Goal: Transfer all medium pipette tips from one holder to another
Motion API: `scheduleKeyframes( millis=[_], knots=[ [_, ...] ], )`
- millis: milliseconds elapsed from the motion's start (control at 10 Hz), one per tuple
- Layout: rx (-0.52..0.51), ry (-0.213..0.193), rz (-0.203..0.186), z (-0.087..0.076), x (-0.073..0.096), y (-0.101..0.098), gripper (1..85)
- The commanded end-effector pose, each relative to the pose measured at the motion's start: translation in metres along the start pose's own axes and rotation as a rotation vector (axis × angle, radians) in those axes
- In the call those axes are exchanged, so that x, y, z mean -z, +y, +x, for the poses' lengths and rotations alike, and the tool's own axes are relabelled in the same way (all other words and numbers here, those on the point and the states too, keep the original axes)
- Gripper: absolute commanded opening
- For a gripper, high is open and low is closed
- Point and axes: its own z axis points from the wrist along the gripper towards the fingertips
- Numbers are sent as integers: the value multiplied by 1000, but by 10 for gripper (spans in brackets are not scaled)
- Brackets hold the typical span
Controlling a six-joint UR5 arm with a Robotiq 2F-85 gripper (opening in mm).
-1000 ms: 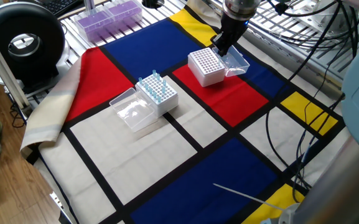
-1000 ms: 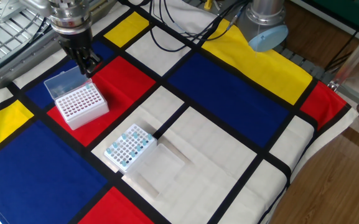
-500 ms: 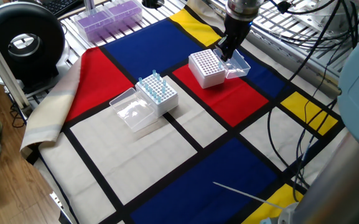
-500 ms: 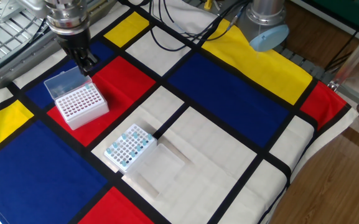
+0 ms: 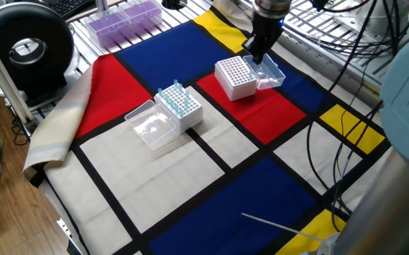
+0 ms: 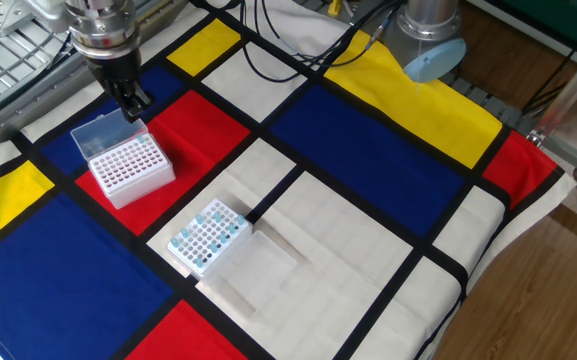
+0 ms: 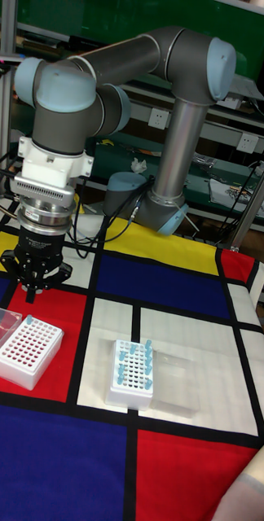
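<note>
Now your tool (image 7: pixel 31 295) is hovering over the empty rack (image 7: pixel 27 351), and I cannot tell whether its fingers are apart. The tips (image 7: pixel 134 358) are waiting in the other rack (image 7: pixel 132 376) nearby; keep it vertical when lowering.

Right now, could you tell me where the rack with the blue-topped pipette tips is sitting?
In the tall fixed view, the rack of medium pipette tips sits on a white square of the cloth, right of the empty holder below the gripper.
</note>
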Motion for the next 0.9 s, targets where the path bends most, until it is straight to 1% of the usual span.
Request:
scheduleKeyframes(
  millis=[0,200,400,500,700,800],
  knots=[
    [-27,-12,-12,-13,6,11,93],
    [-57,-12,-19,-23,11,29,60],
    [-82,-33,-42,-32,9,55,73],
    [-88,-30,-53,-33,10,67,103],
    [-125,-16,-61,-32,17,95,113],
    [-148,-14,-62,-31,18,113,113]
  ],
)
